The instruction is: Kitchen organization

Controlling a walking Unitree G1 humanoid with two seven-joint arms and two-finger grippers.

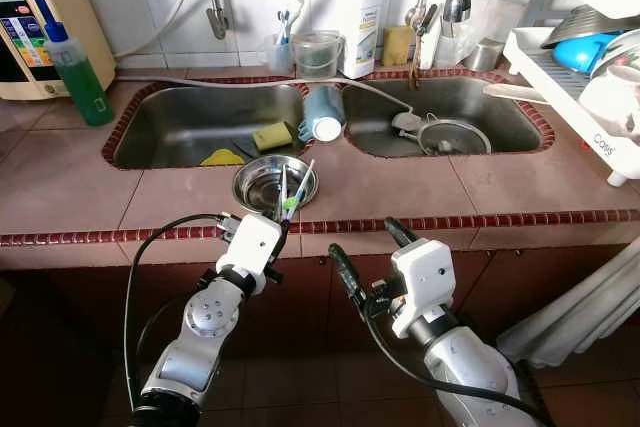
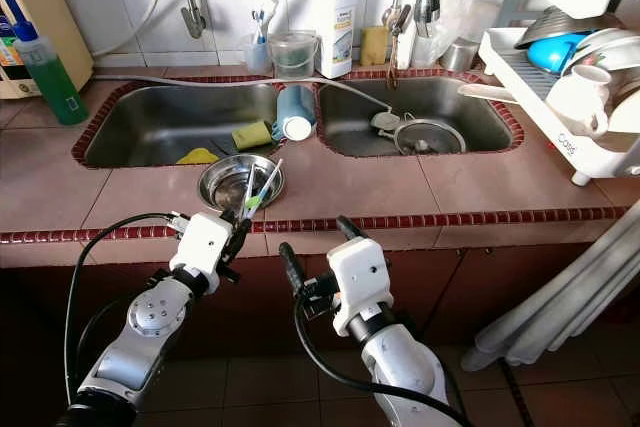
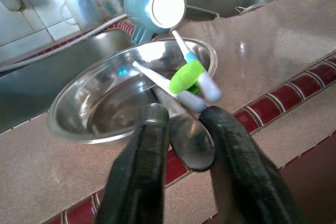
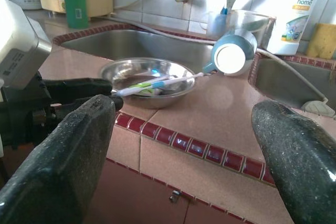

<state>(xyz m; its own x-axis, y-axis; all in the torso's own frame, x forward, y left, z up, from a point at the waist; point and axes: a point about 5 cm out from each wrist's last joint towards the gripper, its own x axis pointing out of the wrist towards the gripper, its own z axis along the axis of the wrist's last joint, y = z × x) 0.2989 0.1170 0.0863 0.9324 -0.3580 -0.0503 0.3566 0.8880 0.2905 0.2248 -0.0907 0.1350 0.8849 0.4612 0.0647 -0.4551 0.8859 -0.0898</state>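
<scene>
Left claw [image 3: 181,129] closed on a spoon [image 3: 191,140] over the steel bowl [image 1: 262,185] holding toothbrushes [image 3: 191,80]; blue cup [image 1: 322,113] behind; right claw [image 4: 184,145] wide open, empty, beside the counter [image 1: 420,187] edge.

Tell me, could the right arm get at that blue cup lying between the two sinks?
Probably yes. The right gripper is open at the counter edge, and the tiled counter between it and the blue cup is bare; the steel bowl sits off to its left.

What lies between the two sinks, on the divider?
A blue cup lies on its side on the divider, its white bottom facing the front of the counter. The left eye view shows this best.
</scene>
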